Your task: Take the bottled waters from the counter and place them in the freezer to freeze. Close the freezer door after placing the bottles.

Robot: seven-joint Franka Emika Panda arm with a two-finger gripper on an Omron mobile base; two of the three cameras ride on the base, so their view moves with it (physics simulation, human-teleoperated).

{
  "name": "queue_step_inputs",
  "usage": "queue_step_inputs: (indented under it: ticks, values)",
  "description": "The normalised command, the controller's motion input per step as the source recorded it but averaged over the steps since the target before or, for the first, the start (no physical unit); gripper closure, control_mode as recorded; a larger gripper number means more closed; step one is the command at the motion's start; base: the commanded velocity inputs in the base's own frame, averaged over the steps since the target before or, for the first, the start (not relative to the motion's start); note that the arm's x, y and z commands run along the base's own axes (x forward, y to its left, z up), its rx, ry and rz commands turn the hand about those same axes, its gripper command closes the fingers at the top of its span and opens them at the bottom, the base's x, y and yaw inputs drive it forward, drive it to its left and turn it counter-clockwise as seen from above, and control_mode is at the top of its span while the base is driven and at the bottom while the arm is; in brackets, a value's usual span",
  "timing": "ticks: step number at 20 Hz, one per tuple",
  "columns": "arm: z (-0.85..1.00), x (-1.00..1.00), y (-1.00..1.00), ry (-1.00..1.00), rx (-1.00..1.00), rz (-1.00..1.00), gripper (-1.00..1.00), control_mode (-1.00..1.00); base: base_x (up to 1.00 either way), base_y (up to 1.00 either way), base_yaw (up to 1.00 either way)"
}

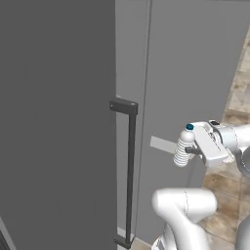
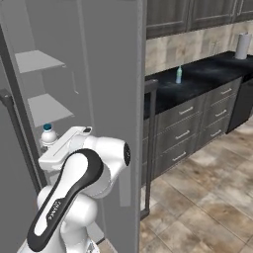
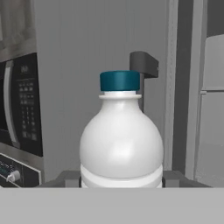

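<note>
Fingers [image 1: 189,152] of the robot's hand hold the whitish ribbed bottle [image 1: 184,146] with the blue cap, closed on its lower body from both sides; in the hand view the bottle [image 3: 121,144] stands upright with a dark fingertip [image 3: 171,178] just beside each flank. In the left base view the bottle hangs in the air in front of the freezer [image 1: 185,63], close to the flat grey face of the right-hand door and to the right of the long dark vertical bar handle [image 1: 130,171]. The freezer door [image 1: 53,122] on the left stands swung out toward the robot, its broad grey panel taking up the near left of that view.

The right base view shows the inside of the freezer, with two pale shelves [image 2: 47,107] one above the other on the far left. The held bottle [image 2: 48,135] shows there above the white hand, its blue cap up, near the lower shelf's front edge; whether it is already inside the compartment cannot be told.

The second bottle [image 2: 179,75], the one with the green cap and blue label, stands upright on the black table [image 2: 207,74] well to the right, near the back wall. Below the worktop run grey drawer fronts [image 2: 190,121] with bar handles. A white paper roll [image 2: 242,45] stands at the far right end of the table. Dark wood cabinets [image 2: 192,15] hang above it, and the floor [image 2: 207,207] is brown tile.
</note>
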Motion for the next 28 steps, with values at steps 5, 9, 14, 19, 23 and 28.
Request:
queue_step_inputs:
  ticks: [5,9,14,19,23,28]
  values:
    - [0.00,0.00,0.00,0.00,0.00,0.00,1.00,1.00,0.72,0.00,-0.07]
    - [0.00,0.00,0.00,0.00,0.00,0.00,1.00,1.00,0.60,0.01,-0.10]
    - [0.00,0.00,0.00,0.00,0.00,0.00,1.00,1.00,0.29,0.00,-0.08]
    - [0.00,0.00,0.00,0.00,0.00,0.00,1.00,1.00,0.30,0.08,-0.08]
    - [0.00,0.15,0.12,-0.01,0.00,-0.08,1.00,-1.00,0.17,0.13,-0.07]
    - [0.00,0.32,0.34,-0.02,0.00,-0.19,1.00,-1.00,0.00,0.00,0.00]
